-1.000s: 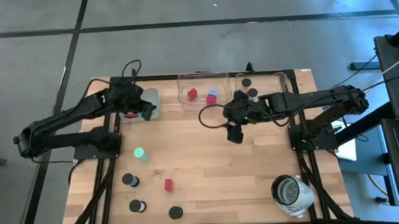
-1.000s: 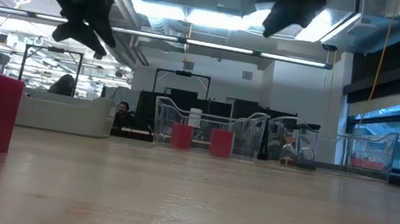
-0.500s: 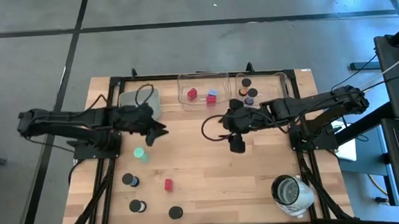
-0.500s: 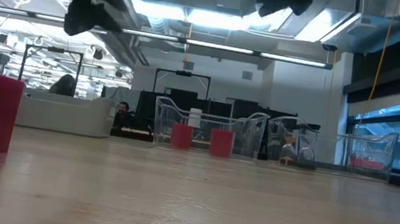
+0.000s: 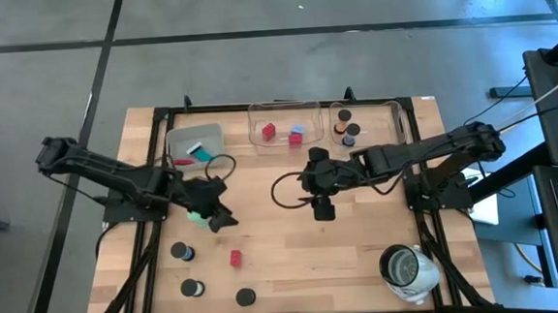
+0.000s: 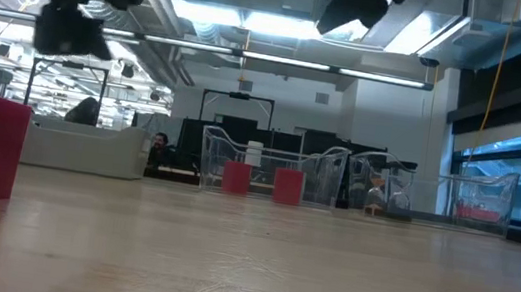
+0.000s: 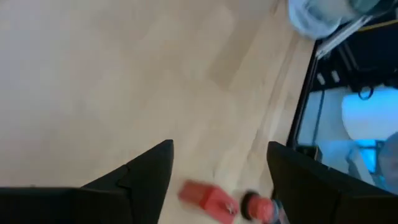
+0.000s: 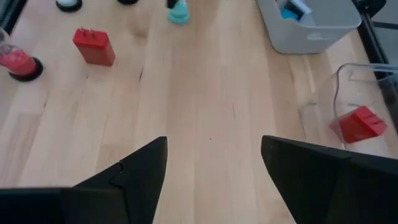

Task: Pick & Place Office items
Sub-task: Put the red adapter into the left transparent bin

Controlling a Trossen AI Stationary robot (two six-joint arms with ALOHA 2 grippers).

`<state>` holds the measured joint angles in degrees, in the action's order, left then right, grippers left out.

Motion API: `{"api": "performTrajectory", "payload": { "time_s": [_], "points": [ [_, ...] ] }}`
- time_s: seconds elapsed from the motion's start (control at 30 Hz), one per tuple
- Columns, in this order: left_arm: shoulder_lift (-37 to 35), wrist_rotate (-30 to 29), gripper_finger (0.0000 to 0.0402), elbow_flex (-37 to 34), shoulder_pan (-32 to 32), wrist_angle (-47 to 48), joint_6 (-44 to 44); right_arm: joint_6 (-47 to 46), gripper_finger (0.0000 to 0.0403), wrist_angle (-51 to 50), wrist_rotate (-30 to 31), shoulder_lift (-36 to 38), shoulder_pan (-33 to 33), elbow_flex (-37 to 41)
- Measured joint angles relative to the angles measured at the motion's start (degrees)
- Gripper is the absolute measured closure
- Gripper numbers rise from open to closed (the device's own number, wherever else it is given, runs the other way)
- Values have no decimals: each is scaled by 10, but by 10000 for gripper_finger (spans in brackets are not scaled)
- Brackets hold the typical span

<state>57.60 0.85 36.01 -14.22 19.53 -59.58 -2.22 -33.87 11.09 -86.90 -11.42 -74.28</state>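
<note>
The left tool (image 5: pixel 220 218) hangs spread apart and empty over the desk (image 5: pixel 294 243), beside a green disc (image 5: pixel 197 218); a small red block (image 5: pixel 235 259) with two prongs lies nearby, black round caps (image 5: pixel 181 251) beyond it; the right tool (image 5: pixel 322 210) hovers mid-desk, fingers parted, holding nothing; the grey tray (image 5: pixel 183 140) holds a teal piece (image 5: pixel 200 154); red and pale-blue pieces sit in a clear tray (image 5: pixel 257 114).

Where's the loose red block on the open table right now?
In the high view the red block lies on the table's left half, toward the near edge, to the right of two black round caps, just beyond the left hand.
</note>
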Motion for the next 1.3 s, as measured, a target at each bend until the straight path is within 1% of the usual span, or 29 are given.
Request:
{"api": "performTrajectory", "payload": {
  "time_s": [0.13, 0.3, 0.43, 0.57, 0.6, 0.67, 0.77, 0.9, 1.03, 1.13, 1.3],
  "points": [
    [46, 29, 122, 5, -13, -5, -41, 1, 140, 11, 0, -12, 0, 0],
    [107, 91, 108, 28, -11, -16, -72, 1, 140, 13, 0, -24, 0, 0],
    [154, 145, 108, 59, 4, -17, -69, -1, 140, 12, 0, -25, 0, 0],
    [203, 165, 109, 96, 16, -14, -3, -3, 140, 9, 0, -25, 0, 0],
    [215, 169, 109, 105, 19, -13, 30, -3, 140, 7, 0, -25, -1, 0],
    [237, 177, 110, 129, 22, -7, 122, -3, 140, 0, -2, -24, -1, 0],
    [259, 176, 110, 164, 20, 25, 319, 6, 140, -10, -2, -25, -1, 0],
    [271, 150, 110, 192, 14, 65, 570, 23, 140, -16, -2, -24, -1, 0],
    [271, 140, 110, 195, 6, 66, 776, 20, 140, -29, -1, -24, -1, 0],
    [271, 140, 111, 195, -6, 90, 880, 11, 140, -31, -1, -24, -1, 0],
    [271, 131, 125, 195, -36, 114, 980, -6, 140, -30, 0, -24, 0, 0]
  ]
}}
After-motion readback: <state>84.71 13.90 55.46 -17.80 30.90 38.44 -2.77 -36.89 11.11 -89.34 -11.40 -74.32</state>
